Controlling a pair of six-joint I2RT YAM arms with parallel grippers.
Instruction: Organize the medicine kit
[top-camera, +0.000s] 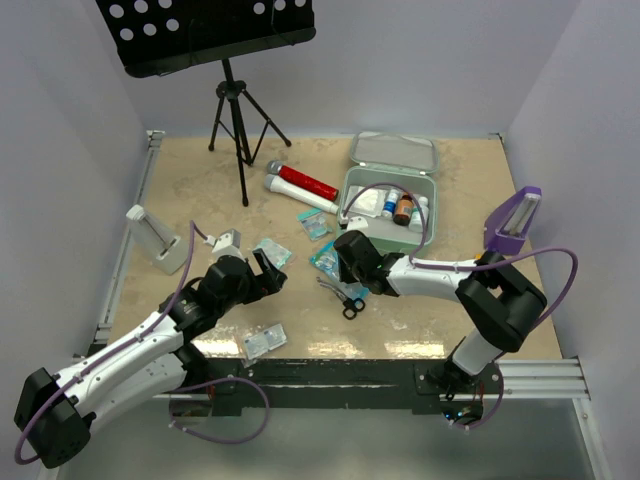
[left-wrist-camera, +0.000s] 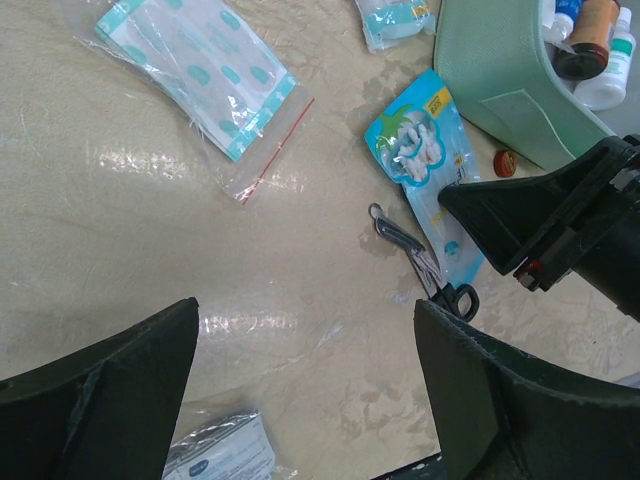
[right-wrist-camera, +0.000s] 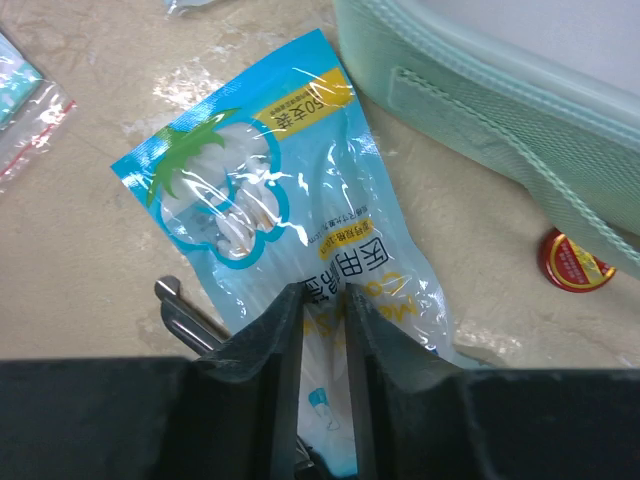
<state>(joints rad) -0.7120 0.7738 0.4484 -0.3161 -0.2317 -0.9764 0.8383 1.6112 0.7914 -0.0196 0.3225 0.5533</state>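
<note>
The mint-green medicine kit (top-camera: 352, 195) stands open at the back right with its lid (top-camera: 393, 150) behind it and small bottles (top-camera: 403, 208) inside. Its wall (right-wrist-camera: 480, 110) shows in the right wrist view. A blue cotton swab packet (right-wrist-camera: 260, 200) lies on the table just in front of the kit, partly over black-handled scissors (right-wrist-camera: 180, 310). My right gripper (right-wrist-camera: 323, 295) is down on the packet's near end, jaws narrowed onto it with packet film between them. My left gripper (left-wrist-camera: 305, 370) hovers open over bare table to the left, holding nothing.
A red bottle cap (right-wrist-camera: 575, 260) lies by the kit's wall. A dotted zip bag (left-wrist-camera: 200, 60), a small sachet (left-wrist-camera: 220, 455), a red and a white microphone (top-camera: 300, 185), a tripod stand (top-camera: 235, 110), a white holder (top-camera: 158, 238) and a purple stand (top-camera: 512, 220) surround the work area.
</note>
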